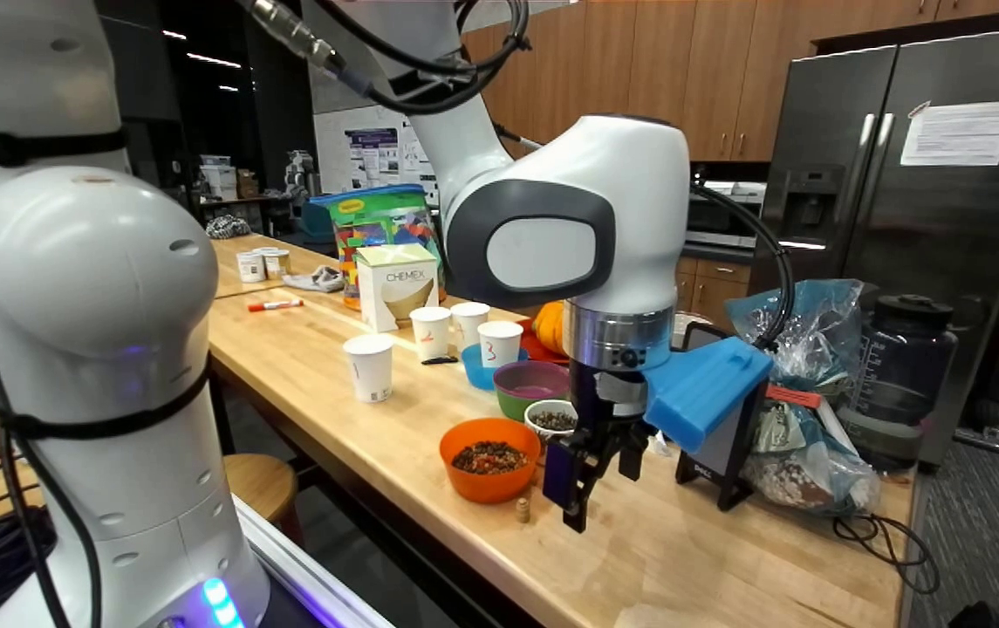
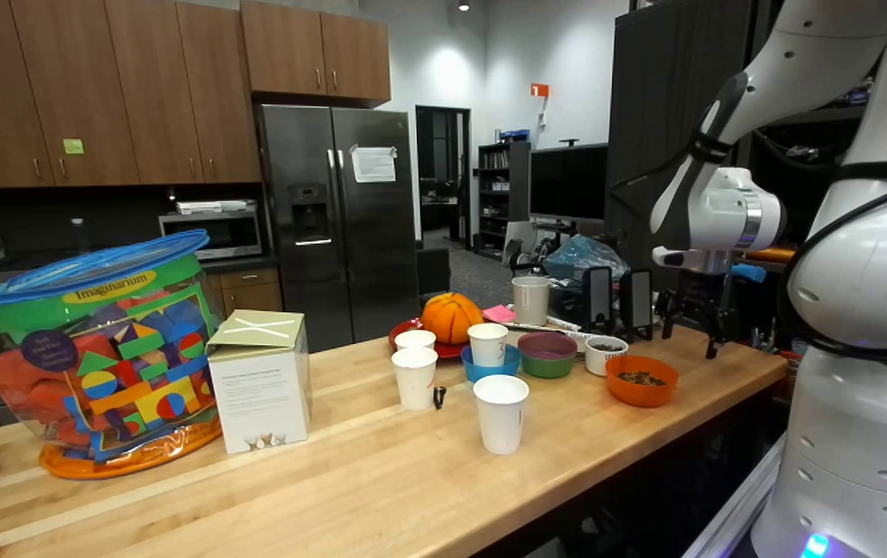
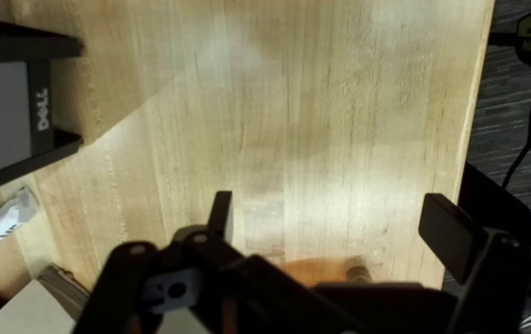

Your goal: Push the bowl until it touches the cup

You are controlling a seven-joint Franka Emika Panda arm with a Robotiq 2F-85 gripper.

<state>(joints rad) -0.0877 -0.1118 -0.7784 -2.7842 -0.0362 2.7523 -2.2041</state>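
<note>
Bowl (image 1: 488,488) in bright orange sits upright near the edge of the wooden counter (image 2: 335,496), on the robot base's side, with a mix of red, brown and dark bits inside. A small pale peg (image 1: 523,511) is just beside it, and a white tub (image 2: 596,362) of dark bits stands on the side away from that edge — whether tub and bowl touch, I cannot tell. The gripper (image 3: 332,213) hangs pointing down over the counter, near the bowl but apart from it. Its jaws are spread wide, with counter wood showing between them in the wrist view — it has hold of nothing. A white cup (image 2: 502,418) stands upright by itself, well apart from the bowl, and in both exterior views the bowl lies between it and the gripper. Beyond that are two more cups (image 2: 416,380), and a cup marked 3 (image 2: 488,341) stands in a blue bowl (image 2: 491,372)
</note>
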